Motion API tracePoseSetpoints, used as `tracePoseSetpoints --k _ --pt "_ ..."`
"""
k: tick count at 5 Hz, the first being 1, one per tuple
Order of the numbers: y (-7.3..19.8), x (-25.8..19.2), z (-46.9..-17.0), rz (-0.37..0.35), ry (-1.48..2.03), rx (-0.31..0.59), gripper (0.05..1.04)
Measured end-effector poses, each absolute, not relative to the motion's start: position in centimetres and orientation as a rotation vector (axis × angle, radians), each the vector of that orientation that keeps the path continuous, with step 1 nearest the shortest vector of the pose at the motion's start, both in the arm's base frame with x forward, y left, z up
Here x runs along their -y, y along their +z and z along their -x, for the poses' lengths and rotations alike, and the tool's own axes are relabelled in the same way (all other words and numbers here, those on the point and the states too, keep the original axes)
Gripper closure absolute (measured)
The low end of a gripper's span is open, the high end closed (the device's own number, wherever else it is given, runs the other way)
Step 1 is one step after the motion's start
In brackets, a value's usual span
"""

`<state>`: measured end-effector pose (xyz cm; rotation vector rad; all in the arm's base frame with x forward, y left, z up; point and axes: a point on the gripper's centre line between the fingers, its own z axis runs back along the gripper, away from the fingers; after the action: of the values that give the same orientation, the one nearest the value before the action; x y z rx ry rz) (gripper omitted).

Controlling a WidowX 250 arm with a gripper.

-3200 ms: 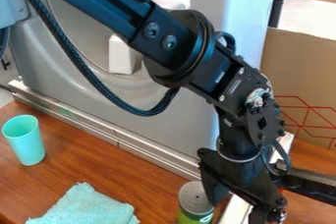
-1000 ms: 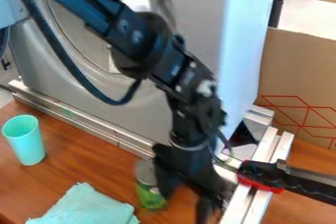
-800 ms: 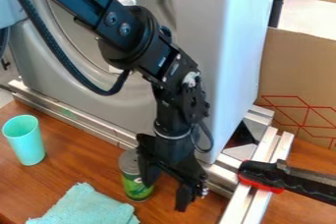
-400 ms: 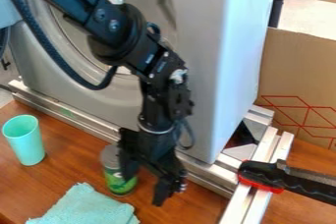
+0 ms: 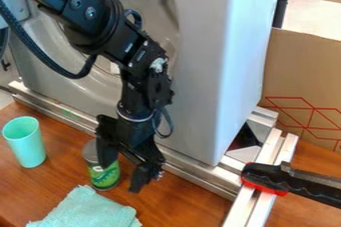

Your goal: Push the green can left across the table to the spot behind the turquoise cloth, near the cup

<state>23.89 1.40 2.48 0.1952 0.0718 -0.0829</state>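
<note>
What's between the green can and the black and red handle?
In the camera view, the gripper, some wooden tabletop, then metal rails lie between the can and handle.

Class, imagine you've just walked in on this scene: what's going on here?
A black robot arm has its gripper low over the wooden table, fingers apart. One finger is right at a green can, partly covering it from view; whether they touch is hard to tell. The can stands upright, with a turquoise cup off to one side and a turquoise cloth nearby.
</note>
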Motion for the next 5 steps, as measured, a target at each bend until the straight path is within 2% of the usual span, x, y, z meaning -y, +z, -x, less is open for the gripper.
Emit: tracePoseSetpoints --k 1,2,3,4,5 --pt "2.5 -3.4 -23.8 -0.208 -0.056 -0.079 0.083" --pt "2.6 -3.6 -23.1 -0.193 -0.062 -0.077 0.083" --pt "4.5 -3.3 -22.0 -0.186 -0.047 -0.029 0.083" --pt "6.3 -2.6 -19.6 -0.144 -0.054 0.009 0.083" --pt "6.8 -2.3 -17.1 -0.101 -0.169 -0.163 0.083"
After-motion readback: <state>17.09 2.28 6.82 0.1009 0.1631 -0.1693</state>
